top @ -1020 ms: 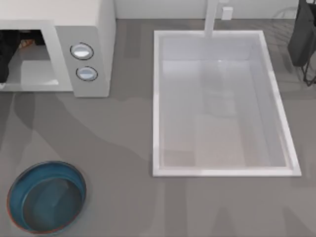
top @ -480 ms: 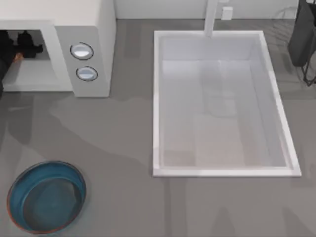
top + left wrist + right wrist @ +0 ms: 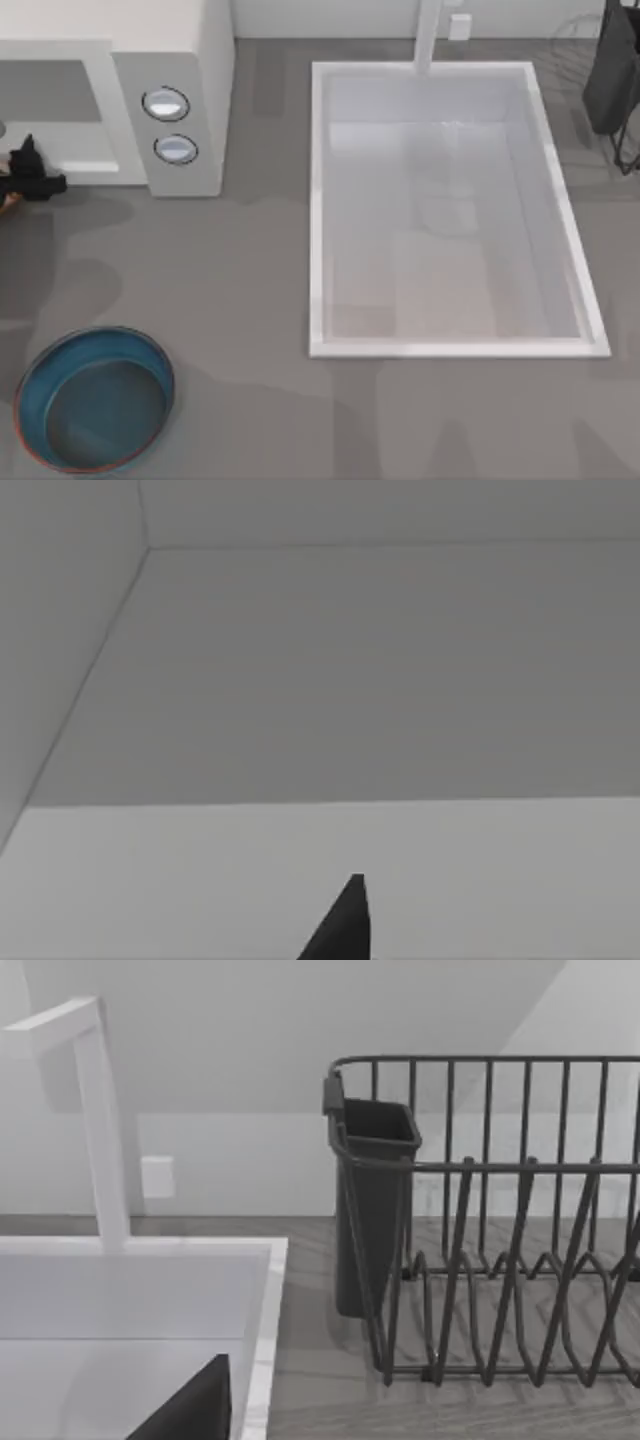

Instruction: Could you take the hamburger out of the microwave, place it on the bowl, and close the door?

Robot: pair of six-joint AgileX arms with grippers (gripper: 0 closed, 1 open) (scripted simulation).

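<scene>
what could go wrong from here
The left claw sits just outside the large white boxy microwave, an orange-brown sliver, probably the hamburger, beside it; the hold can't be judged, so it might drop. The round dark teal-blue bowl lies well apart, so an early release could miss it. The right claw is parked by the white rectangular sink basin.
</scene>
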